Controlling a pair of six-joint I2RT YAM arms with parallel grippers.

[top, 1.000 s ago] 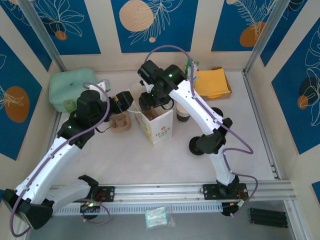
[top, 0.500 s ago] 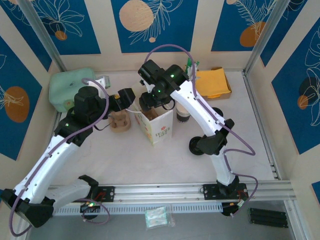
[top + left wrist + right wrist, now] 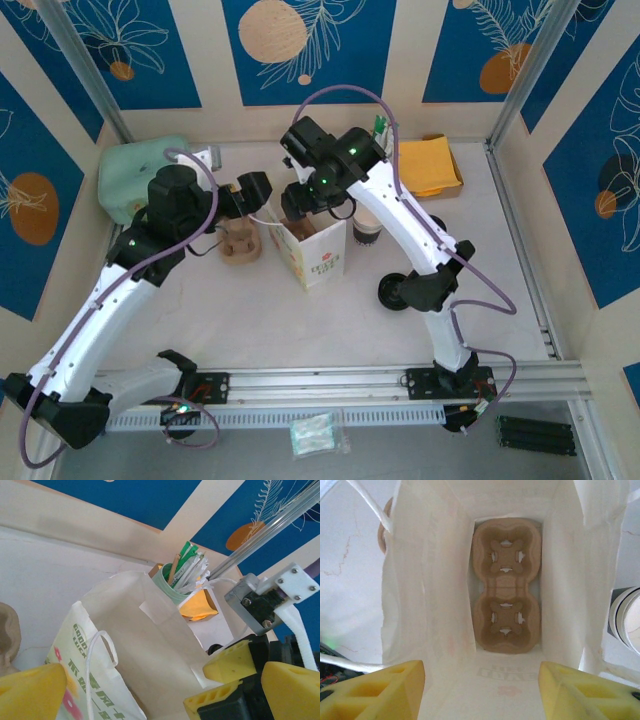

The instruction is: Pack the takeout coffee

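The takeout coffee is hidden. A white paper bag (image 3: 318, 255) stands open mid-table, green print on its side (image 3: 75, 645). Looking straight down into it, the right wrist view shows a brown two-cup pulp carrier (image 3: 506, 585) lying on the bottom. My right gripper (image 3: 308, 205) hovers over the bag mouth, open (image 3: 482, 690), its yellow fingers (image 3: 375, 690) spread on either side of the bag's near wall. At the bag's left rim, my left gripper (image 3: 262, 200) is wide open (image 3: 162, 692), with the bag's top edge and string handle (image 3: 100, 650) between its fingers, untouched.
A white cup with a dark lower band (image 3: 366, 228) stands right of the bag, its rim (image 3: 626, 625) near the bag wall. A second pulp carrier (image 3: 238, 243) lies left of the bag. A green cup of stirrers (image 3: 175, 582), yellow napkins (image 3: 428, 165), a green pouch (image 3: 140, 175), a black lid (image 3: 393, 292).
My left gripper has opened fully and risen slightly at the bag's left rim. The right arm has shifted a little above the bag; its jaws stay as wide.
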